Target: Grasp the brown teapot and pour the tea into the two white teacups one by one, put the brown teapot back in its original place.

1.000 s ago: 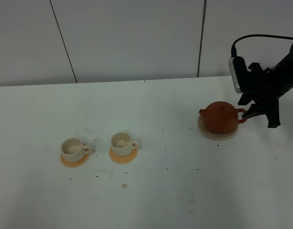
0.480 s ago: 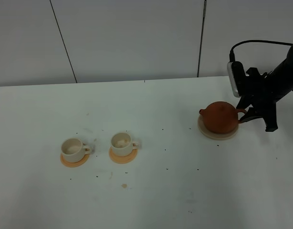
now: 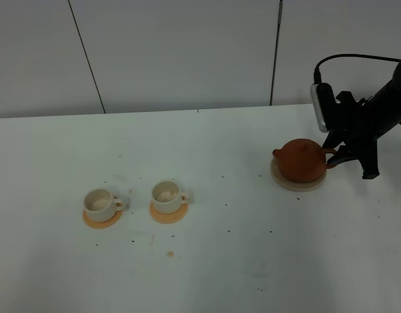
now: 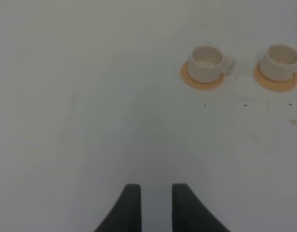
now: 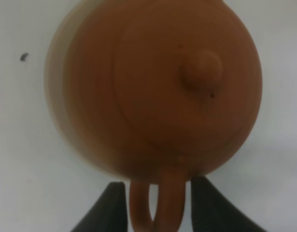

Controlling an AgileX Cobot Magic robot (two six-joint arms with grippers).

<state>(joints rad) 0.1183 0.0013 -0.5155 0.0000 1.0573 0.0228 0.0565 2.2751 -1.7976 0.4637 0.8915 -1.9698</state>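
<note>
The brown teapot (image 3: 303,161) (image 5: 158,87) rests upright on its pale beige disc (image 3: 285,182) (image 5: 54,96) at the right of the table. My right gripper (image 3: 335,158) (image 5: 158,208) is at the teapot's loop handle, open, one finger close on each side of it. The two white teacups (image 3: 99,203) (image 3: 165,195) stand on orange coasters at the left, also seen in the left wrist view (image 4: 206,62) (image 4: 281,60). My left gripper (image 4: 155,208) hovers open over bare table, well short of the cups. No tea is visible.
Each cup sits on a small orange coaster (image 3: 101,222) (image 3: 169,214). Small dark specks and a brownish stain (image 3: 169,253) mark the white table (image 3: 220,261). A panelled wall runs behind the table's far edge.
My right gripper shifted slightly toward the teapot and its fingers drew closer around the handle. Teapot, cups and left gripper stayed put.
</note>
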